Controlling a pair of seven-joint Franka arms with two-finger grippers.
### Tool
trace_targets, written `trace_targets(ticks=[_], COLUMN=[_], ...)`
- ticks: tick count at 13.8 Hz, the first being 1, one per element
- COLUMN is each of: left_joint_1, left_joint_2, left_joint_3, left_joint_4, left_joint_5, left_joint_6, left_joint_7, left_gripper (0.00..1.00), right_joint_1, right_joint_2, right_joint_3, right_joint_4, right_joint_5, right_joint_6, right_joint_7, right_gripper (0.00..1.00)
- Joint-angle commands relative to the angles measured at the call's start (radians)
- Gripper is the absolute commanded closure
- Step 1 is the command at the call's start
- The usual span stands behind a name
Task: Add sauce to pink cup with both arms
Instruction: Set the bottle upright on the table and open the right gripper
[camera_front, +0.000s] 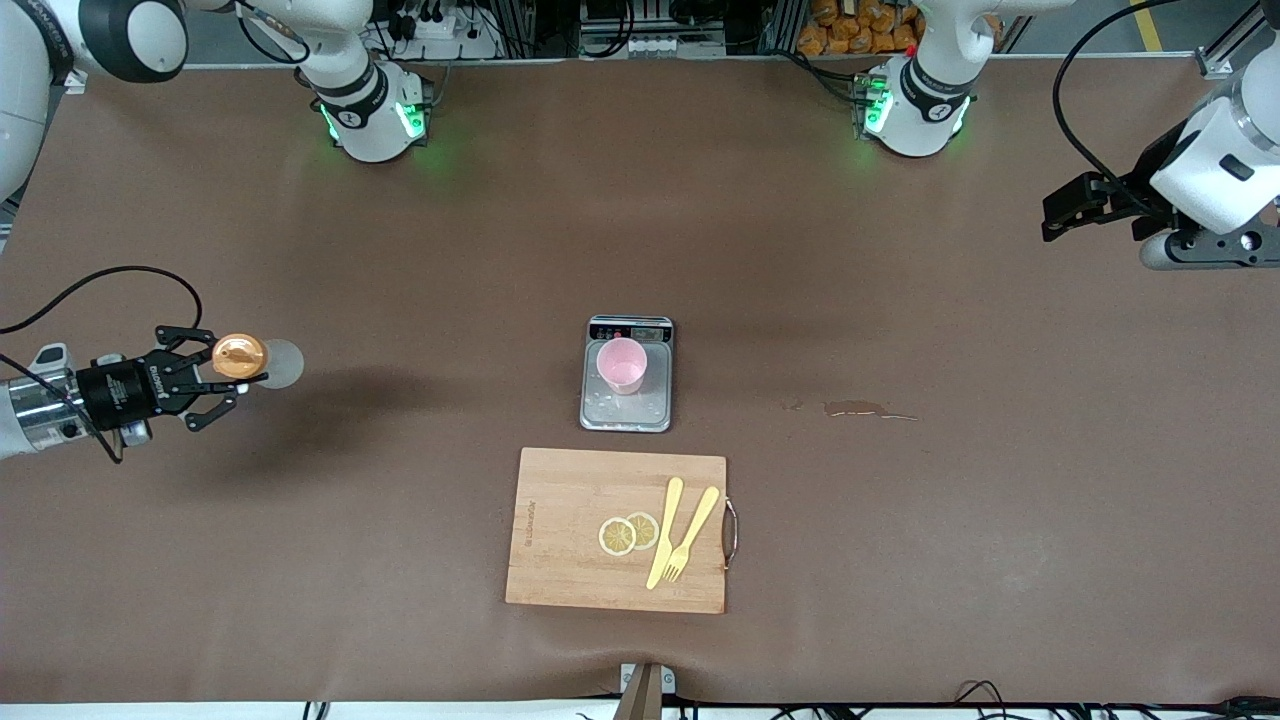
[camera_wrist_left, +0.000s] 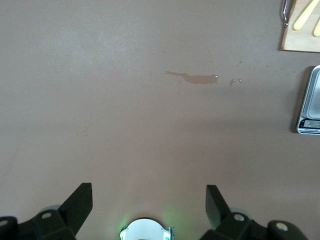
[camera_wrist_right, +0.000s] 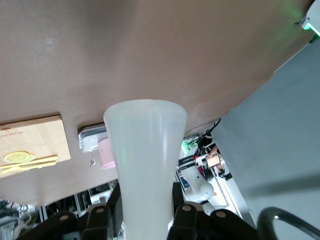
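Note:
The pink cup stands upright on a grey scale in the middle of the table. It also shows in the right wrist view. My right gripper is shut on the sauce bottle and holds it roughly upright above the table at the right arm's end, well away from the cup. The bottle's orange cap shows. In the right wrist view the whitish bottle sits between the fingers. My left gripper is open and empty in the air at the left arm's end; its fingers stand wide apart.
A wooden cutting board lies nearer to the front camera than the scale. It carries two lemon slices, a yellow knife and a yellow fork. A spilled liquid streak lies on the brown tabletop toward the left arm's end.

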Motion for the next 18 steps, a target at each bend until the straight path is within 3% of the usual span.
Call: trace_targets(ticks=[1, 9, 18], left_joint_1=[0.012, 0.003, 0.001], left_joint_2=[-0.009, -0.005, -0.006], left_joint_3=[-0.001, -0.008, -0.009], left_joint_4=[-0.008, -0.009, -0.009], left_joint_5=[-0.020, -0.018, -0.018], left_joint_6=[-0.006, -0.006, -0.005], left_joint_7=[0.001, 0.001, 0.001], left_gripper=[0.00, 0.00, 0.00], right_joint_1=[-0.054, -0.171, -0.191], right_joint_2=[0.028, 0.211, 0.275], right_joint_3=[0.017, 0.014, 0.011], right_joint_4=[-0.038, -0.039, -0.037], right_joint_5=[0.044, 0.028, -0.022], right_joint_6=[-0.018, -0.018, 0.047], right_joint_7=[-0.115, -0.405, -0.452], right_gripper=[0.58, 0.58, 0.58])
